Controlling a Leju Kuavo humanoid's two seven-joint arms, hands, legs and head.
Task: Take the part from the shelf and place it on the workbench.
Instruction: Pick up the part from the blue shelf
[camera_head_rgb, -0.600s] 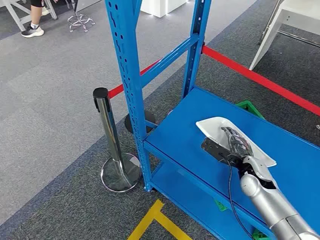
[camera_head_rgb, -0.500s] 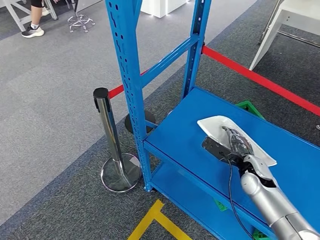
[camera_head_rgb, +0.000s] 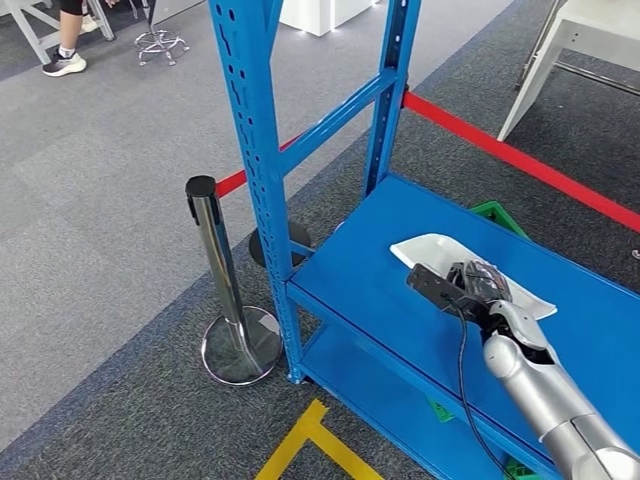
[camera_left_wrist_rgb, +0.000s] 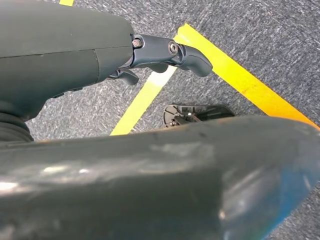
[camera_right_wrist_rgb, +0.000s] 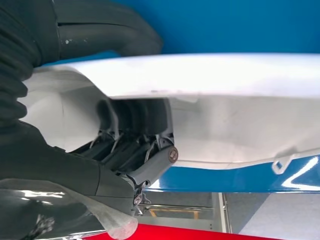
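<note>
The part (camera_head_rgb: 427, 250) is a flat white shell lying on the blue shelf board (camera_head_rgb: 355, 270). My right hand (camera_head_rgb: 477, 281) reaches in from the lower right and grips its near side. In the right wrist view the thumb lies outside the white part's rim and the dark fingers (camera_right_wrist_rgb: 128, 150) reach inside the shell, with the shelf's blue surface behind. My left hand (camera_left_wrist_rgb: 166, 52) hangs over the carpet and a yellow floor line, holding nothing, its fingers apart.
A blue shelf upright (camera_head_rgb: 255, 150) rises at the shelf's left corner. A chrome stanchion (camera_head_rgb: 216, 262) with a red belt (camera_head_rgb: 528, 162) stands beside it. A green crate (camera_head_rgb: 498, 214) sits behind the shelf. Yellow tape (camera_head_rgb: 317, 440) marks the floor. A person's foot (camera_head_rgb: 64, 62) shows far left.
My right hand has shifted slightly right and closed further on the part, whose gripped side has tipped up a little from the shelf board.
</note>
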